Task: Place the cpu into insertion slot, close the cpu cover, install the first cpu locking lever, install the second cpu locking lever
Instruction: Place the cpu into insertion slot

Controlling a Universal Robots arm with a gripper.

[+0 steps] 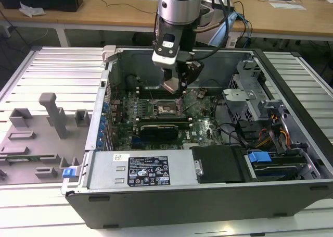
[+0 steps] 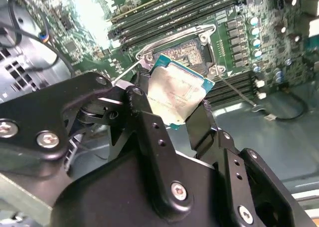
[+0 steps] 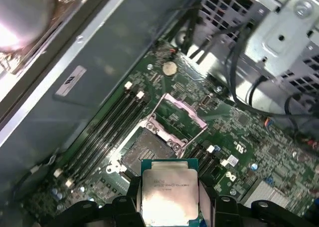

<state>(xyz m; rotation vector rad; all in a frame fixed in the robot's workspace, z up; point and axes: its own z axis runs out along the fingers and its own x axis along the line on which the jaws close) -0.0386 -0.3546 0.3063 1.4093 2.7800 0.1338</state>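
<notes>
My gripper (image 1: pixel 175 87) hangs inside the open computer case, shut on the cpu (image 2: pixel 177 93), a flat square chip with a pale silver top held by two opposite edges between the black fingers (image 2: pixel 144 100). In the first wrist view the cpu (image 3: pixel 168 192) hovers just short of the insertion slot (image 3: pixel 144 152), apart from it. The insertion slot (image 2: pixel 192 51) shows its dark centre uncovered on the green board. The cpu cover (image 3: pixel 185 109), a silver frame with a square window, stands swung up on the slot's far side. A thin wire lever (image 2: pixel 234 90) lies loose beside the insertion slot (image 1: pixel 166 109).
Long black memory slots (image 3: pixel 107 129) flank the socket. A black card with a green edge (image 1: pixel 158 127) sits in front of it in the exterior view. A metal drive cage (image 1: pixel 244 99) and cables stand at the exterior view's right, and a grey fixture tray (image 1: pixel 31 143) lies outside the case.
</notes>
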